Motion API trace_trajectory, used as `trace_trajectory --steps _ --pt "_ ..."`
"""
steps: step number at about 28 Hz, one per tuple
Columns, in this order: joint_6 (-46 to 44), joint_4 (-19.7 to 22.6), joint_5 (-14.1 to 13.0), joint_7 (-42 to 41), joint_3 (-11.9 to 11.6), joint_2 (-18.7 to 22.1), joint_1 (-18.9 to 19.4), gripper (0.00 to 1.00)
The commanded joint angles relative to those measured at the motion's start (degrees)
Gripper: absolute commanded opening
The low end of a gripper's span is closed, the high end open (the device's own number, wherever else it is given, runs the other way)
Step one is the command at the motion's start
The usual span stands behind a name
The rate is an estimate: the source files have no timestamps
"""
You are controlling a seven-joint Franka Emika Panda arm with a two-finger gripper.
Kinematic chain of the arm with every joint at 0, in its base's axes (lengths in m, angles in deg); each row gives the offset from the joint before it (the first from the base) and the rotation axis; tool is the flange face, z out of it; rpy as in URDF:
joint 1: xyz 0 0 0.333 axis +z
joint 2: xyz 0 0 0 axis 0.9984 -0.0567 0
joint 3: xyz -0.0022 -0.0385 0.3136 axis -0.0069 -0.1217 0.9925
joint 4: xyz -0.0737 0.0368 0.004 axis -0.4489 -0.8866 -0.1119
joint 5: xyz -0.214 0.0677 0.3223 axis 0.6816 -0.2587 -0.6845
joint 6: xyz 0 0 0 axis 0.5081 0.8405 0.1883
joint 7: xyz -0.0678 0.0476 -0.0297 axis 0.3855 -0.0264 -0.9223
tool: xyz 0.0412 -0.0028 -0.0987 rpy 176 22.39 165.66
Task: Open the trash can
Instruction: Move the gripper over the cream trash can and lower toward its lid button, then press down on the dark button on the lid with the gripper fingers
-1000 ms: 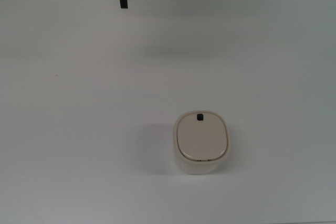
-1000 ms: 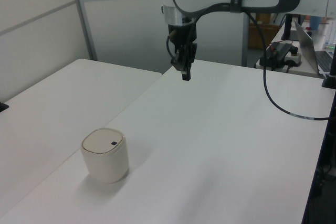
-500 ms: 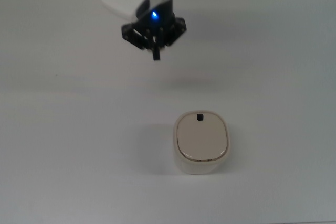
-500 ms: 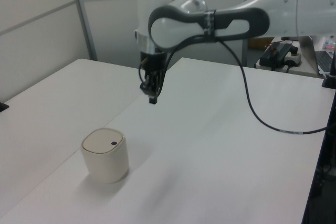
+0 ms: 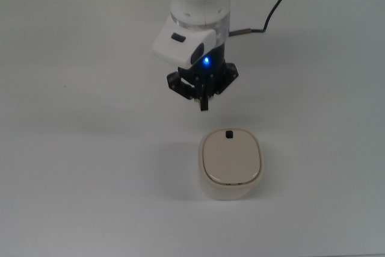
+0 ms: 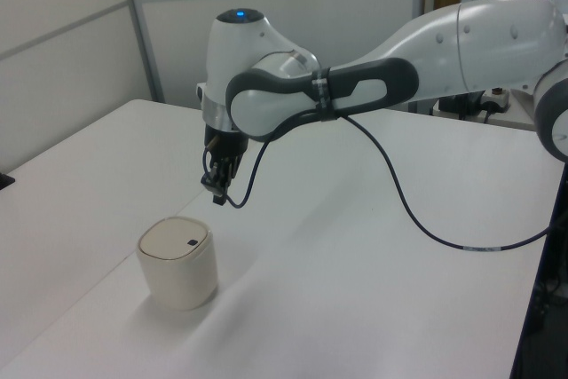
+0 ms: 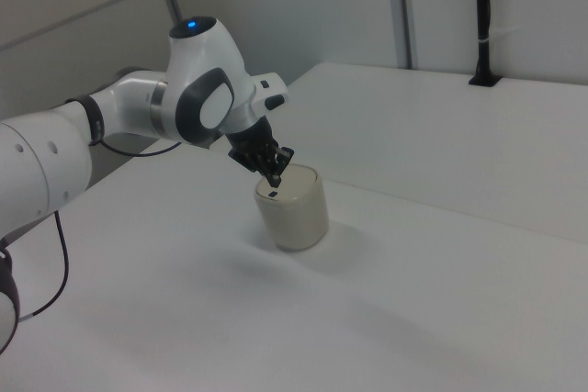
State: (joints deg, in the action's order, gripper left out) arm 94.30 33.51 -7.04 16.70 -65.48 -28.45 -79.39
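The gripper [image 5: 204,106] has come a long way in the last second: from the far edge of the bench it has swept across and down, and now hangs just short of the trash can [image 5: 231,163], on the button side. In the top view its tip sits just above the can's upper rim and slightly to the top view's left of the black button [image 5: 228,134]. In the left view the gripper [image 6: 216,199] is above the trash can [image 6: 177,262] and clear of it, so nothing has been pressed yet. The jaws look closed together into a single narrow point, holding nothing, which suits a poke at a small button.

The trash can itself has not shifted. It stands upright on the white bench [image 5: 78,148], lid [image 5: 231,157] flat and shut, button at the rim nearest the arm. So the approach seems nearly finished; my guess is that what remains is a short move over the button and a push down.

Around the trash can the bench is bare. The arm's black cable [image 6: 399,201] droops behind the gripper, well apart from the trash can. Past the bench, away from the trash can, stand wall panels [image 6: 71,42]. Nothing lies between the tip and the button. The likeliest risk is a slightly off-centre press landing on the lid instead.
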Motion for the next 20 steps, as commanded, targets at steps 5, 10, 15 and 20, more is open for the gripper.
trace_trajectory --steps 5,10,15,20 --pt "9.0 0.0 -0.9 1.2 -0.2 -3.3 0.8 0.00" --pt "10.3 0.5 -1.0 1.2 -0.2 -3.8 1.4 0.00" --pt "11.6 0.5 -1.0 1.9 -0.2 -4.9 2.4 0.00" --pt "13.1 0.5 -0.8 2.5 -0.2 -6.3 2.7 0.00"
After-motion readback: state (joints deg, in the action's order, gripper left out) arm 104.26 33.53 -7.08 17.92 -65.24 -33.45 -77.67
